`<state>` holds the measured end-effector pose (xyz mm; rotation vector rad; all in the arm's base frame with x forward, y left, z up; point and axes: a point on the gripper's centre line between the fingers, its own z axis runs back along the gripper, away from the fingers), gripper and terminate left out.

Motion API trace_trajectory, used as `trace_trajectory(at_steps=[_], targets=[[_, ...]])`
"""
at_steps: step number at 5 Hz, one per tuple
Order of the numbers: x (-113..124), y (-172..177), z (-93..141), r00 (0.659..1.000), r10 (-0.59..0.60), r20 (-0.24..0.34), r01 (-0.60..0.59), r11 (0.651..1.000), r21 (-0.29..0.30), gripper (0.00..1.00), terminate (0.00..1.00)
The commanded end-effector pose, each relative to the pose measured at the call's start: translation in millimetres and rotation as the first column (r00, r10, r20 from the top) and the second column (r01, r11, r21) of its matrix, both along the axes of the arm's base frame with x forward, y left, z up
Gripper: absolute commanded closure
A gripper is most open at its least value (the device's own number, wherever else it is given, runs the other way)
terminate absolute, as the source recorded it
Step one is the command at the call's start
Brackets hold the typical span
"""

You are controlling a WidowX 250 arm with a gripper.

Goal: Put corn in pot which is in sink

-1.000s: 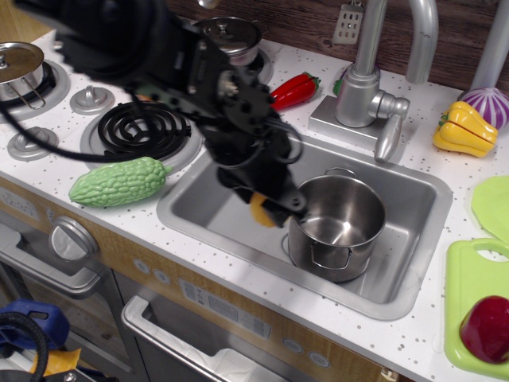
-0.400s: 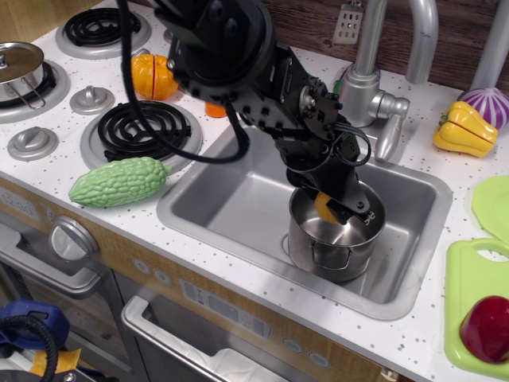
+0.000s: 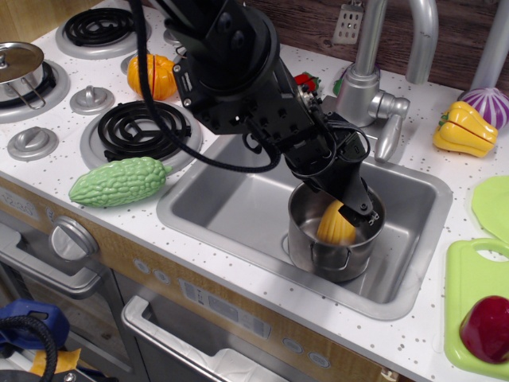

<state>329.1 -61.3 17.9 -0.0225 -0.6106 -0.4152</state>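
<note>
The yellow ribbed corn (image 3: 336, 226) lies inside the shiny steel pot (image 3: 318, 256), leaning on its near inner wall. The pot stands in the right half of the silver-grey sink (image 3: 231, 208). My black gripper (image 3: 356, 212) hangs over the pot's mouth, its fingertips just above and to the right of the corn. The jaws look parted and the corn sits below them, free of the grip. My arm hides the pot's far rim and the back left of the sink.
A green bitter gourd (image 3: 119, 181) lies left of the sink. A faucet (image 3: 367, 79) stands behind it. An orange pumpkin (image 3: 151, 76), a yellow bell pepper (image 3: 464, 127), a green cutting board (image 3: 475, 278) and a small lidded pot (image 3: 20, 68) are around.
My gripper carried the corn from the sink's middle rightwards over the pot. The corn has since dropped lower into the pot, away from the fingers.
</note>
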Motion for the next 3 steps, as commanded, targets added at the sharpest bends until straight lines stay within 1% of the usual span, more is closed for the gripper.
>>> trace_trajectory(at_steps=[1,2,3], targets=[[4.1,-2.0,7.5,1.0,-0.005,0.027,0.005,1.0,-0.002,0.0,0.0],[4.1,-2.0,7.5,1.0,-0.005,0.027,0.005,1.0,-0.002,0.0,0.0],[4.1,-2.0,7.5,1.0,-0.005,0.027,0.005,1.0,-0.002,0.0,1.0]])
